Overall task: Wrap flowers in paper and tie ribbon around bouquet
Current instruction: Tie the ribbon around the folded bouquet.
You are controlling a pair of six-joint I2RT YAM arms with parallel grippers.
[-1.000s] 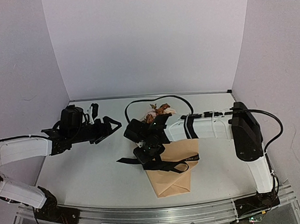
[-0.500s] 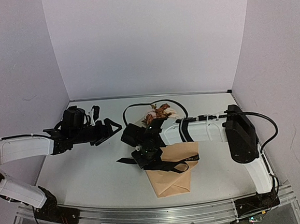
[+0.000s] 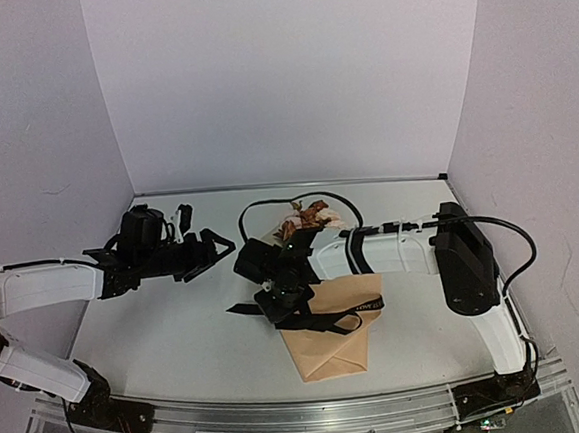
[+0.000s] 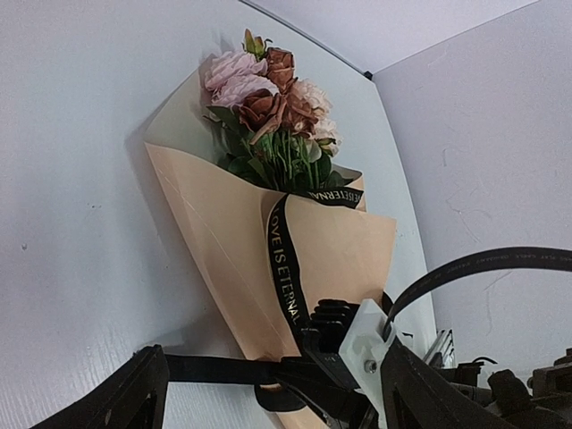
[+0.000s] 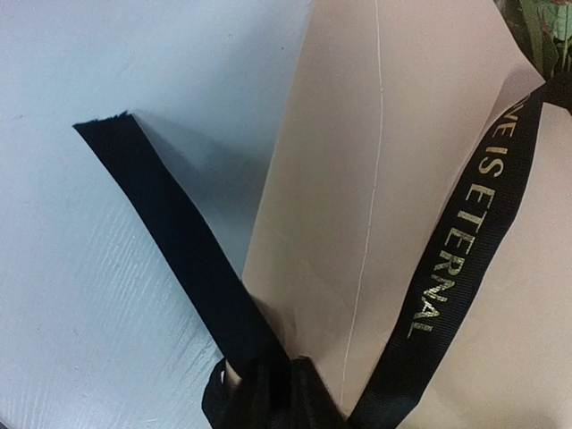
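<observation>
The bouquet (image 3: 330, 324) lies flat on the surface (image 3: 168, 326) in front of the right arm. Its long axis runs from the near edge toward the back wall, with the flowers (image 4: 268, 94) pointing away from the arm bases and the narrower folded end toward them. The ribbon (image 5: 445, 277) crosses the paper (image 4: 335, 255) in more than one strip, and a free end trails out on the surface to the left. No knot is visible. The right end effector (image 3: 284, 302) sits over the middle of the cone and appears clamped on the gathered ribbon. The left end effector (image 3: 215, 245) hangs well apart to the left, fingers spread and empty. Risk noted: nothing pins the cone, so a pull on the ribbon could drag or swing the light bouquet. The same pull could slide the ribbon off the tapering end or let the paper overlap spring open. A slack loop would also tie loose.
</observation>
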